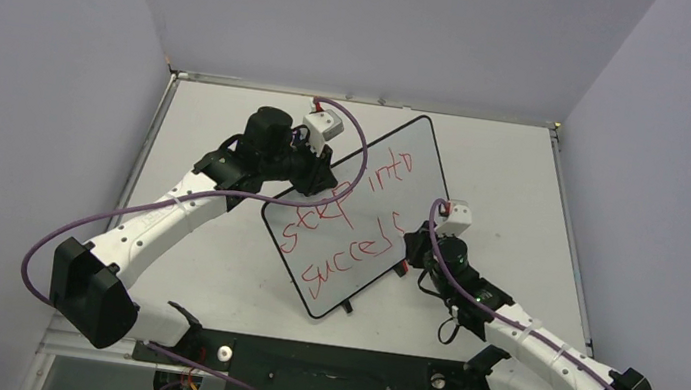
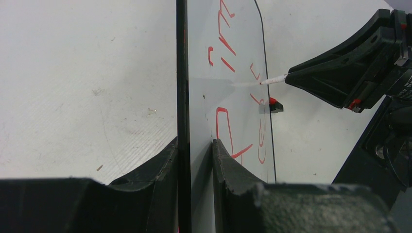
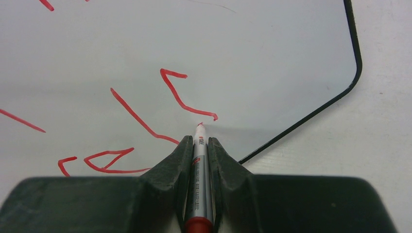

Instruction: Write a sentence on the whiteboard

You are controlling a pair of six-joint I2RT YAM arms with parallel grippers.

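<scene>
The marker (image 3: 199, 165) is clamped in the right gripper (image 3: 199, 141), whose jaws are closed tight on it. Its tip is set just beside the last stroke of the sentence (image 3: 179, 99), which runs ahead and leftward. The whiteboard (image 3: 272, 58), under the tip, is pinched by its edge in the partly closed left gripper (image 2: 194, 145). The final letter seems in hand. Next, a clean finish or lift is called for.
</scene>
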